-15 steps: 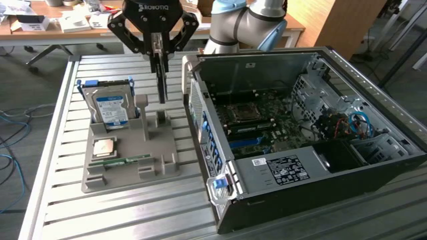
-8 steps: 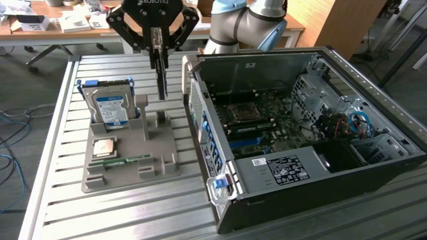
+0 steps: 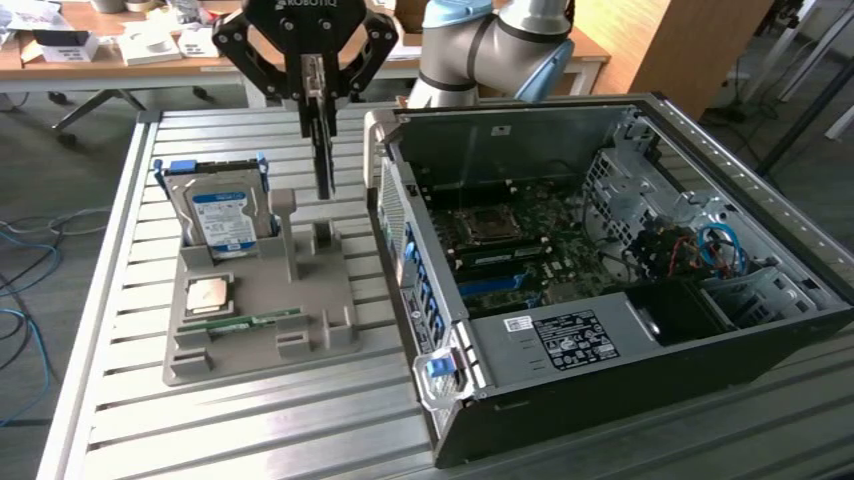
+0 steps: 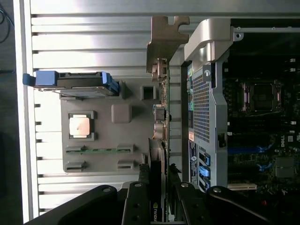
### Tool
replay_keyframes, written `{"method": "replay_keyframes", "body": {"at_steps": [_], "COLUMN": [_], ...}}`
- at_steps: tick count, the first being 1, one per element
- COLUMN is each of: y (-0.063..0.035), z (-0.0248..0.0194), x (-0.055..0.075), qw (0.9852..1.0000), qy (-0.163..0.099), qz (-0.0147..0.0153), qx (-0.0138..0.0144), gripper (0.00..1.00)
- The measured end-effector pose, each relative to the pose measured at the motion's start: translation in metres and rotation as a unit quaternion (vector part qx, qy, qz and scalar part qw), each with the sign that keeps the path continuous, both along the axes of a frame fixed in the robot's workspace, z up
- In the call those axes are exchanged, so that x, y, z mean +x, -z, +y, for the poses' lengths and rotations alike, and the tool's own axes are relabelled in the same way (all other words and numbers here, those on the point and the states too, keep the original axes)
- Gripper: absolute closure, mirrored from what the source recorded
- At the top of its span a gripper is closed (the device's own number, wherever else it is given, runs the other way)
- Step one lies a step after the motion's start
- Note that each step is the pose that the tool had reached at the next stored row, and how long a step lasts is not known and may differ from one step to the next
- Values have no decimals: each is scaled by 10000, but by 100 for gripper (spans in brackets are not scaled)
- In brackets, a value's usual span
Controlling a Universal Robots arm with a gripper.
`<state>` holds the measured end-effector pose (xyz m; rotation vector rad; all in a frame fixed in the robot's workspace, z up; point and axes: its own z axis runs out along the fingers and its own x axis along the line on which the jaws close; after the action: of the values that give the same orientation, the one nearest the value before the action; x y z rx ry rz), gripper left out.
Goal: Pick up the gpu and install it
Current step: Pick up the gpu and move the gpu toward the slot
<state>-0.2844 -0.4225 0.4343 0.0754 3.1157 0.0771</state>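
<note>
The gpu [image 3: 324,150] is a thin dark card hanging edge-on and upright, lifted above the grey holder [image 3: 320,330] and just beside the open computer case [image 3: 416,250]. My gripper [image 3: 318,100] is shut on its upper edge. In the wrist view the gpu [image 4: 158,140] runs away from my gripper [image 4: 158,171], and its silvery bracket [image 4: 165,42] is at the far end, over the gap between the holder [image 4: 105,140] and the case wall [image 4: 206,93]. The motherboard [image 3: 534,240] lies exposed inside the case.
On the holder stand a silver hard drive [image 3: 220,215] in a blue frame, a processor chip [image 3: 210,293] and a green memory stick [image 3: 240,323]. All rest on a slatted metal table [image 3: 200,420]. A cluttered wooden desk [image 3: 107,55] stands behind.
</note>
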Motion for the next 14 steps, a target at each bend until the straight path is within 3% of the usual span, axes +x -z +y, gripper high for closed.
{"method": "replay_keyframes", "body": {"at_steps": [14], "y": [-6], "z": [0], "x": [29], "qw": [10000], "qy": [0], "qz": [0], "qx": [0], "gripper": [74]}}
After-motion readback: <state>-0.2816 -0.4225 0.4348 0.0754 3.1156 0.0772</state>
